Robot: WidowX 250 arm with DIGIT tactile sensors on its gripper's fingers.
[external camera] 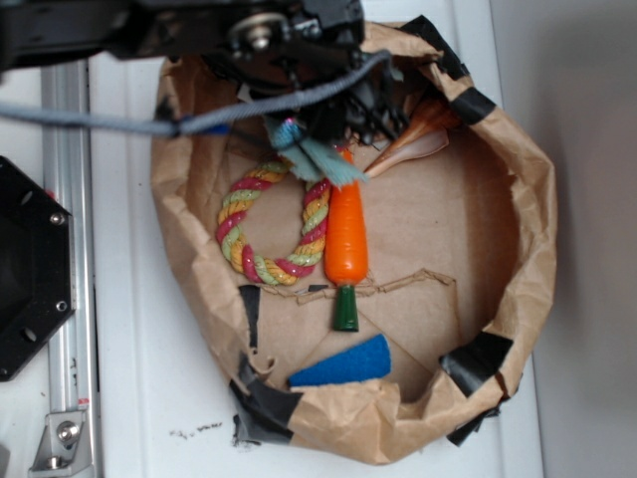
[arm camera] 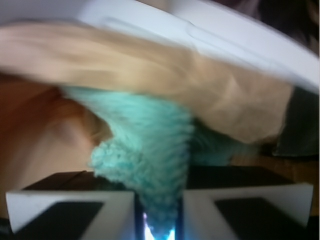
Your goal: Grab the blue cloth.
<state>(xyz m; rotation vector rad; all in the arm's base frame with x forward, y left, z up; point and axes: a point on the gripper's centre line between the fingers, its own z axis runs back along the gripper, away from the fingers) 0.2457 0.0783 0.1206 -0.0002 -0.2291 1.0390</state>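
Blue cloth (arm camera: 150,150) pinched between nearly closed end effector (arm camera: 159,210) fingers, hanging above carrot (external camera: 346,234) top.

Blue cloth (arm camera: 150,150) pinched between the two white jaws of the gripper (arm camera: 158,220), fuzzy bulk bunched above them. Crumpled brown paper bag wall (arm camera: 165,75) arcs behind the cloth, white counter (arm camera: 240,35) beyond it; view blurred.

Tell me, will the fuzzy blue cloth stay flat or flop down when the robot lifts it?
Probably flop. The blue cloth is fuzzy terry, already bunched into soft folds where the gripper pinches it, so it likely droops. It looks light for its size. From outside, a loose end hangs below the arm near the carrot.
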